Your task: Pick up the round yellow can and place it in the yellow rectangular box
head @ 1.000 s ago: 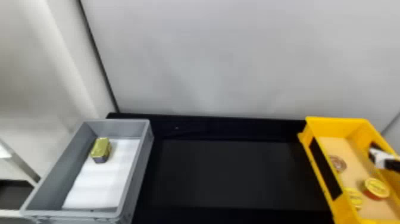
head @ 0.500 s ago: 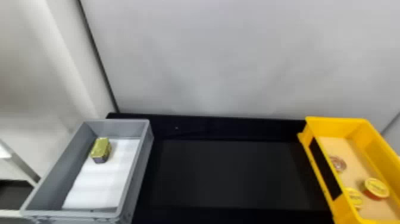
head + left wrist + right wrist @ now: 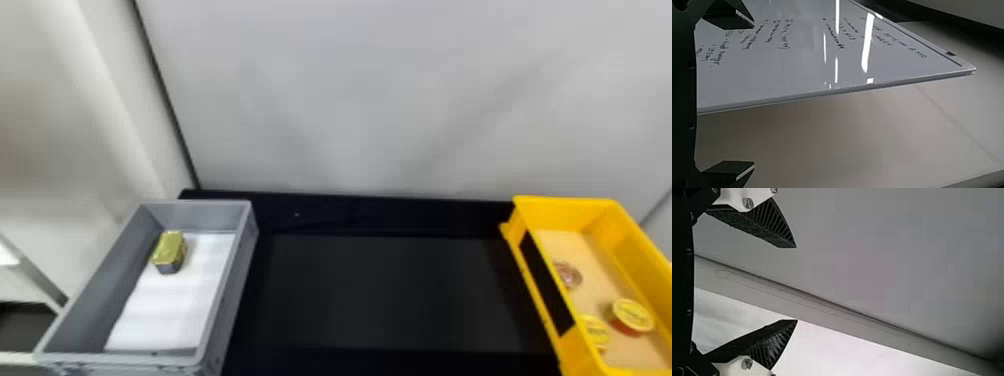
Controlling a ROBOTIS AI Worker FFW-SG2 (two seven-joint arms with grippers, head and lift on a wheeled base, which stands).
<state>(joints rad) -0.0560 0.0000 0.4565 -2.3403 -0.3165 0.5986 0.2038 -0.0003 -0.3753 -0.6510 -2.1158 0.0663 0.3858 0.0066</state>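
Note:
In the head view, a round can with a yellow lid (image 3: 632, 316) lies inside the yellow rectangular box (image 3: 563, 215), toward its near end. Beside it, close to the box's left wall, is another yellow-lidded round can (image 3: 595, 331), partly behind that wall. My left gripper (image 3: 754, 95) stands open in the left wrist view, with a whiteboard and a pale surface beyond it. In the right wrist view my right gripper (image 3: 796, 284) is open, nothing between its fingers, facing a plain pale wall.
A grey box (image 3: 250, 235) at the left holds a gold-topped tin (image 3: 170, 250) on white lining. A reddish-brown round can (image 3: 568, 275) lies farther back in the yellow box. A black table (image 3: 380, 290) spans between both boxes, with a pale wall behind.
One second ago a gripper reached over the yellow box's right side; it has since withdrawn out of the head view to the right. The cans and boxes have kept their places.

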